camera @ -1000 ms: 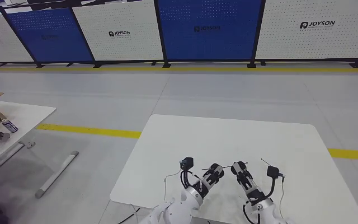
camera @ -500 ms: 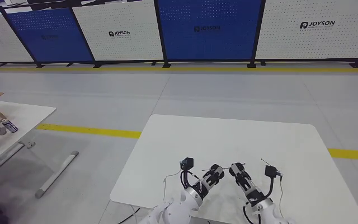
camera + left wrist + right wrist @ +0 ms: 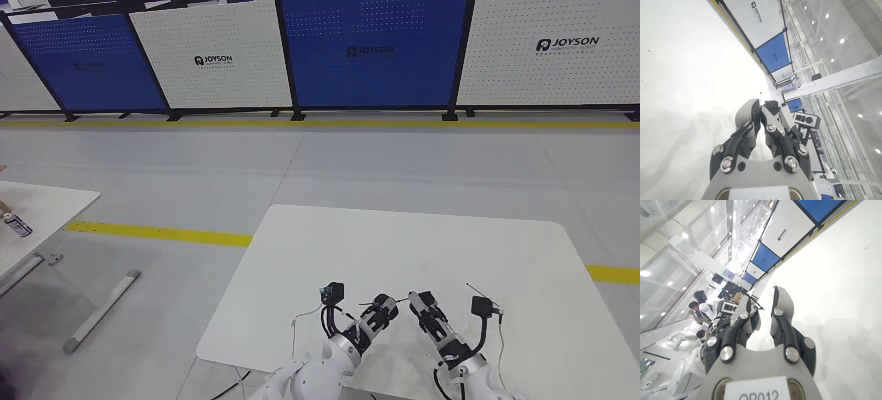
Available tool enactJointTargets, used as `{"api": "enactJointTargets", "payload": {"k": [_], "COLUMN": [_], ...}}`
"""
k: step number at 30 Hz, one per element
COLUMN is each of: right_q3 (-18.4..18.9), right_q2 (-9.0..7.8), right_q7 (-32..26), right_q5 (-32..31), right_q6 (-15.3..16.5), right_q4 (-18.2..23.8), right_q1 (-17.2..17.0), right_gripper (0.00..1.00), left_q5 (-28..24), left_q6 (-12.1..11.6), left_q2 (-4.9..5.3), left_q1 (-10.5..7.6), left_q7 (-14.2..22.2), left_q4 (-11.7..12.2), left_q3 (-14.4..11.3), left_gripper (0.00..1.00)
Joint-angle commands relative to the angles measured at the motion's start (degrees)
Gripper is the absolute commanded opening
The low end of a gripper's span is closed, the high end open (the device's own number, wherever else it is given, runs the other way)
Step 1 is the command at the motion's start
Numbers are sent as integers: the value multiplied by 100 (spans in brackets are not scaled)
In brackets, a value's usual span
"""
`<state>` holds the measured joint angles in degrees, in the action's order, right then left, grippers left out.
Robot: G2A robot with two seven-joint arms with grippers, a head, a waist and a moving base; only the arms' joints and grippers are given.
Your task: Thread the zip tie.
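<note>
Pinching zip tie (image 3: pixel 753 119), left gripper (image 3: pixel 760 106); right gripper (image 3: pixel 762 294) partly open; both near table (image 3: pixel 400 240) robot-side edge.

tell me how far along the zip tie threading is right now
Done: the left gripper is shut on the thin black plastic zip tie, over the white table. In hand: the right gripper stands open close beside it, gripping nothing. Left: the tie's free end curves loose near the right gripper and no closed loop shows, so the threading itself looks not yet done.
</note>
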<state>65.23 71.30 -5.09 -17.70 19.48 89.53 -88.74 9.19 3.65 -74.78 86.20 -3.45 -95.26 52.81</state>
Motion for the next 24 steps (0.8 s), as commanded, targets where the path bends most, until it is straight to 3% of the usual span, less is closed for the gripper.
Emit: {"api": "enactJointTargets", "payload": {"k": [1, 3, 6, 14, 16, 18, 24], "right_q3": [1, 4, 12, 30, 28, 27, 19], "right_q2": [-3, -7, -16, -41, -44, -47, -52], "right_q7": [28, 72, 157, 186, 186, 192, 212], "right_q5": [-15, -28, -41, -28, -21, -14, -36], "right_q6": [0, 0, 0, 0, 0, 0, 0], "right_q4": [12, 29, 78, 121, 121, 118, 94], "right_q1": [-16, -39, -85, -124, -123, -122, -110], "right_gripper": [28, 24, 8, 16, 13, 0, 0], "left_q5": [-8, -10, 2, 90, 123, 143, 192], "left_q6": [9, 14, 23, 1, 6, 7, -7], "left_q2": [-2, -4, -6, -8, -7, -7, -5], "left_q1": [-2, -4, -6, -2, 1, 3, 9], "left_q7": [-6, -9, -6, 24, 29, 29, 41], "left_q4": [3, 6, 11, 30, 31, 32, 29], "left_q3": [2, 4, 5, -29, -32, -32, -31], "left_gripper": [0, 0, 0, 0, 0, 0, 0]}}
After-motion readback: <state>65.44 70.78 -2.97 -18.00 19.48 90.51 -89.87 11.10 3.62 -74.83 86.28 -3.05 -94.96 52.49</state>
